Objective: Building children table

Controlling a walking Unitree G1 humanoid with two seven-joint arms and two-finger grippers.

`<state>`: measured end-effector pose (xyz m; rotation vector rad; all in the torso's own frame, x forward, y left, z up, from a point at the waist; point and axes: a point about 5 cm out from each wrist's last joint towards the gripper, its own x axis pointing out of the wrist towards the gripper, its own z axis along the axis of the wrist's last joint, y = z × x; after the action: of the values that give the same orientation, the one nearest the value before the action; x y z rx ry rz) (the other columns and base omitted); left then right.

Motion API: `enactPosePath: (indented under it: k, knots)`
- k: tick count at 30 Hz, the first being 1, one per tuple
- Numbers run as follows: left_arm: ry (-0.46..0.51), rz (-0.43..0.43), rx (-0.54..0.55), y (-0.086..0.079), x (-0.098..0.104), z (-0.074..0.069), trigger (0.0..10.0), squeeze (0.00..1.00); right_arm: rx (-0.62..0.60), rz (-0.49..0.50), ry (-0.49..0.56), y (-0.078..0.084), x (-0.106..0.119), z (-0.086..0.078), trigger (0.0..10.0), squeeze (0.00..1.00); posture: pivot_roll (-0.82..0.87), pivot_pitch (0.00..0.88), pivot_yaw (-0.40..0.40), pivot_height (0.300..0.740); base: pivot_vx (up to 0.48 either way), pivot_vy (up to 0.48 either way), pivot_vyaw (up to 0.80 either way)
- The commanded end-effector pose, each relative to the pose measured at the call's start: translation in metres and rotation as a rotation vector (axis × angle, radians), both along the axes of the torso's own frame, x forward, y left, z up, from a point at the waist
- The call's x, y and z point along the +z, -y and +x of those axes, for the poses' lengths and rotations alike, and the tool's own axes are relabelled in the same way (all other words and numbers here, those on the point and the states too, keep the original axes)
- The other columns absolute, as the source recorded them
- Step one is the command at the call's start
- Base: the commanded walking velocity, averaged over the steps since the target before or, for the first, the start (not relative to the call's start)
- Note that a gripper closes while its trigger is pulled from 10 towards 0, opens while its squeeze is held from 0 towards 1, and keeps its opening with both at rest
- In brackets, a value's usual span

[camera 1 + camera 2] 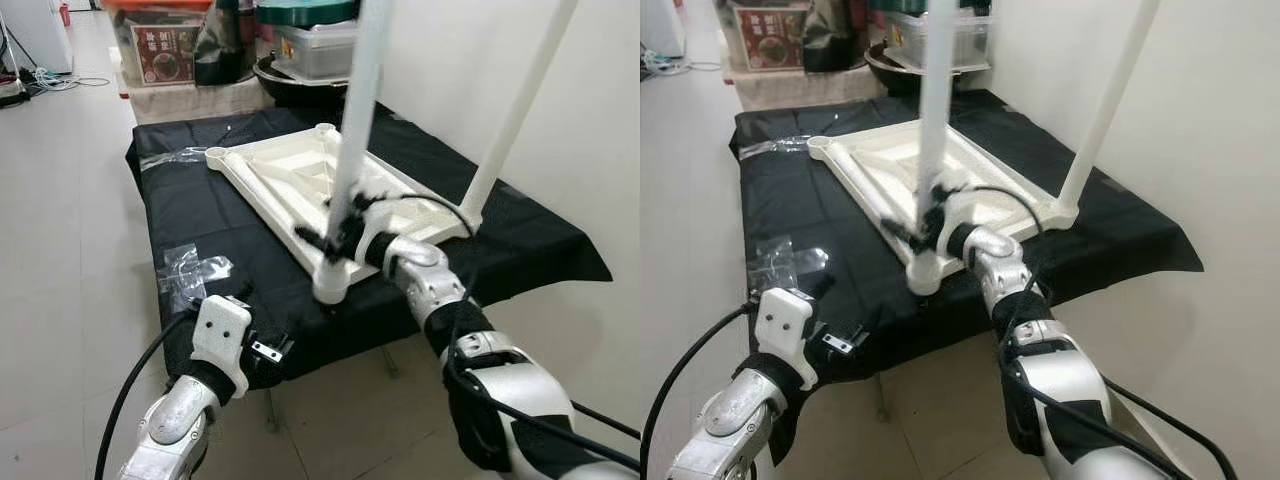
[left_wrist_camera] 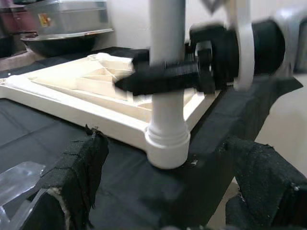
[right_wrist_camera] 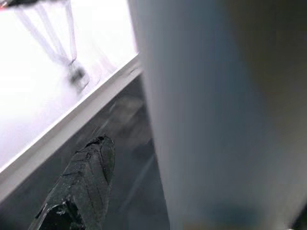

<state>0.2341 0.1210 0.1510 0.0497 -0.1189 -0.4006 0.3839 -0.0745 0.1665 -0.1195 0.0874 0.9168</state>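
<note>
A white children's table top lies upside down on a black cloth-covered table. A white leg stands in the near corner socket, and my right gripper is open around it just above the socket. The same leg looms close beside one black finger in the right wrist view. A second leg stands upright in the right corner. My left gripper hangs open at the table's front edge, below and left of the socket, with nothing between its fingers.
Two bare corner sockets sit on the far side of the top. Crumpled clear plastic lies on the cloth at the near left. Boxes and a lidded container stand behind. A wall runs along the right; open floor lies left.
</note>
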Motion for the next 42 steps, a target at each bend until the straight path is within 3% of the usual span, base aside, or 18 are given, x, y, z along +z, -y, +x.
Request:
enactPosePath:
  k: [1,2,6,7,9,10,12,13,15,16,19,20,22,23,30,31,39,42]
  knots:
    - [-0.013,-0.013,-0.013,0.002,-0.001,0.000,10.0,0.00,0.061,-0.030,-0.009,-0.008,-0.005,-0.004,9.6,0.00,0.10,0.000,-0.091,0.740,0.000,0.000,0.00]
    - [-0.015,-0.011,-0.027,0.003,-0.001,-0.001,10.0,0.00,0.077,-0.050,-0.022,-0.009,-0.012,-0.007,0.0,0.00,0.11,0.000,-0.094,0.740,0.000,0.000,0.00]
    - [-0.021,-0.004,-0.033,0.004,-0.003,-0.002,10.0,0.00,0.032,-0.054,-0.026,-0.010,-0.016,-0.006,0.0,0.00,0.11,0.000,-0.099,0.740,0.000,0.000,0.00]
    - [-0.024,-0.002,-0.027,0.003,-0.003,-0.003,10.0,0.00,-0.314,-0.019,-0.041,0.002,-0.016,0.006,0.0,0.00,0.12,0.000,-0.103,0.740,0.000,0.000,0.00]
    - [-0.024,-0.002,-0.027,0.003,-0.003,-0.003,10.0,0.00,-0.314,-0.019,-0.041,0.002,-0.016,0.006,0.0,0.00,0.12,0.000,-0.103,0.740,0.000,0.000,0.00]
    - [-0.028,-0.001,-0.020,0.002,-0.004,-0.005,10.0,0.00,-0.700,0.023,-0.084,0.026,-0.021,0.014,0.0,0.00,0.12,0.000,-0.109,0.740,0.000,0.000,0.00]
    - [-0.028,-0.001,-0.020,0.002,-0.004,-0.005,10.0,0.00,-0.700,0.023,-0.084,0.026,-0.021,0.014,0.0,0.00,0.12,0.000,-0.109,0.740,0.000,0.000,0.00]
    - [-0.037,-0.005,-0.011,0.002,-0.006,-0.008,10.0,0.00,-1.006,0.043,-0.123,0.044,-0.029,0.012,0.0,0.00,0.11,0.000,-0.104,0.740,0.000,0.000,0.00]
    - [-0.037,-0.005,-0.011,0.002,-0.006,-0.008,10.0,0.00,-1.006,0.043,-0.123,0.044,-0.029,0.012,0.0,0.00,0.11,0.000,-0.104,0.740,0.000,0.000,0.00]
    - [-0.043,-0.007,-0.006,0.003,-0.008,-0.009,10.0,0.00,-1.183,0.046,-0.138,0.052,-0.035,0.007,0.0,0.00,0.12,0.000,-0.098,0.740,0.000,0.000,0.00]
    - [-0.048,-0.008,-0.006,0.003,-0.008,-0.009,10.0,0.00,-1.176,0.061,-0.119,0.042,-0.037,0.002,0.0,0.00,0.09,0.000,-0.074,0.740,0.000,0.000,0.00]
    - [-0.051,-0.007,-0.008,0.003,-0.008,-0.009,10.0,0.00,-1.085,0.066,-0.128,0.027,-0.038,0.000,10.0,0.00,0.09,0.000,-0.071,0.740,0.000,0.000,0.00]
    - [-0.054,-0.003,-0.009,0.002,-0.009,-0.008,10.0,0.00,-1.012,0.070,-0.138,0.017,-0.038,-0.001,10.0,0.00,0.09,0.000,-0.071,0.740,0.000,0.000,0.00]
    - [-0.052,-0.002,-0.011,0.002,-0.009,-0.006,10.0,0.00,-0.908,0.161,-0.113,0.010,-0.029,0.001,10.0,1.00,0.09,0.000,-0.072,0.740,0.000,0.000,0.00]
    - [-0.049,-0.006,-0.005,0.001,-0.008,-0.006,10.0,0.00,-0.583,0.289,-0.027,-0.002,0.003,0.008,10.0,1.00,0.09,0.000,-0.085,0.740,0.000,0.000,0.00]
    - [-0.057,-0.002,-0.001,0.001,-0.011,-0.008,10.0,0.00,-0.418,0.268,0.033,-0.005,0.018,0.010,10.0,0.00,0.10,0.000,-0.097,0.740,0.000,0.000,0.00]
    - [-0.101,0.006,-0.041,0.005,-0.018,-0.012,10.0,0.00,-0.106,0.121,0.150,-0.009,0.037,0.008,10.0,0.00,0.11,0.000,-0.100,0.740,0.000,0.000,0.00]
    - [-0.121,0.019,-0.053,0.004,-0.020,-0.012,10.0,0.00,0.074,0.037,0.119,-0.016,0.021,-0.002,6.8,0.00,0.12,0.000,-0.106,0.740,0.000,0.000,0.00]
